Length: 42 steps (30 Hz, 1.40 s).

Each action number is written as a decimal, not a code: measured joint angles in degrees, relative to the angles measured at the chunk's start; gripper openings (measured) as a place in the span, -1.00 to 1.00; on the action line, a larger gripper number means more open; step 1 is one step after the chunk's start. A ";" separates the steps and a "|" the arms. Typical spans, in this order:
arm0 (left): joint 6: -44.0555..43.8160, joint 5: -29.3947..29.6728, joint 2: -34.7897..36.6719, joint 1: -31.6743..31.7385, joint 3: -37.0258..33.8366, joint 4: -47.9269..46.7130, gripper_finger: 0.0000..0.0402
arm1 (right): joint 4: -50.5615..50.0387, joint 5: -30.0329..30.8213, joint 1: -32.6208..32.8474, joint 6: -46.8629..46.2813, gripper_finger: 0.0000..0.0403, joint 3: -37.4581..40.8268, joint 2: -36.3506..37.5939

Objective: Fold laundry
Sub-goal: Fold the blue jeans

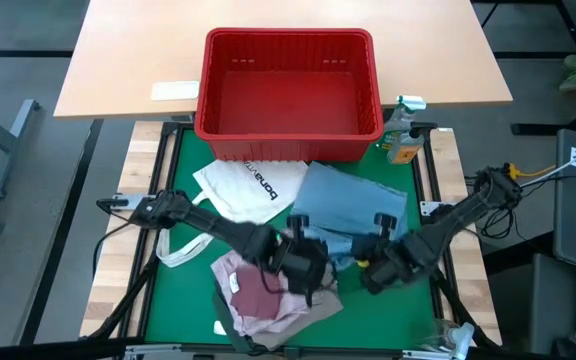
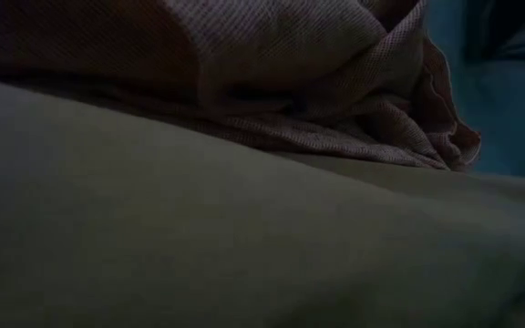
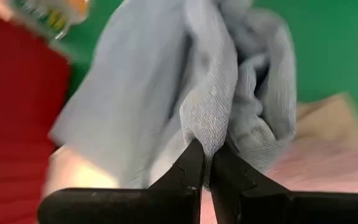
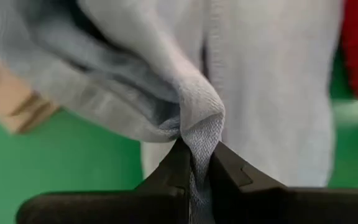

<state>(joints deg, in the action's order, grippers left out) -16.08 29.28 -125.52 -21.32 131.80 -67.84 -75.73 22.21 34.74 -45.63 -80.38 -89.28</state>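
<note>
**Two grips on the denim**

Both jaws pinch the light blue denim jeans (image 1: 353,205) mid-counter, left gripper (image 1: 303,258) and right gripper (image 1: 376,262) close together. Next call, I'd say: lift and spread them flat before folding, clear of the red basket (image 1: 288,95) behind.

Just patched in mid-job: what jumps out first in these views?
Both grippers are pinched shut on the light blue denim jeans at mid-table: the left gripper and the right gripper each clamp a fold of the fabric. Behind them, the big red basket sits at the far edge. A mottled pink top lies on the beige trousers at the near edge.
</note>
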 joint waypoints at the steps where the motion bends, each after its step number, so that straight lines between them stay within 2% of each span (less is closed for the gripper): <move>1: -0.01 0.15 0.01 1.00 0.57 -1.95 -0.95 | -0.77 0.36 -1.44 0.98 -0.84 0.00 0.60; 8: -0.34 2.39 0.05 9.46 1.60 -11.99 -0.95 | -5.55 4.87 -12.94 5.60 -0.84 0.00 5.57; 12: 0.12 3.61 0.05 14.85 0.90 -12.19 -0.95 | -5.09 5.56 -20.24 13.15 -0.84 0.03 6.30; 20: 0.15 0.50 0.01 22.79 -0.64 -10.54 -0.95 | 1.09 5.10 -32.11 23.23 -0.84 6.02 6.21; 26: 3.08 -4.18 -0.01 25.98 -6.44 -5.63 -0.95 | 4.34 2.18 -36.53 27.56 -0.84 9.92 6.22; 31: 4.57 -4.04 -0.01 27.53 -11.28 -2.07 -0.95 | 9.12 2.19 -37.93 33.62 -0.84 13.44 6.17; 37: 5.61 -3.78 -0.01 28.97 -13.83 -0.20 -0.94 | 15.71 4.51 -37.94 42.98 -0.84 18.05 6.17; 42: 9.02 -3.33 -0.01 29.74 -15.12 2.12 -0.91 | 19.06 7.37 -37.92 46.08 -0.84 20.82 6.17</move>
<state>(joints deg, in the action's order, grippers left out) -7.06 25.95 -125.54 8.42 116.68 -65.72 -56.67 29.58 -3.18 0.45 -59.56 -83.11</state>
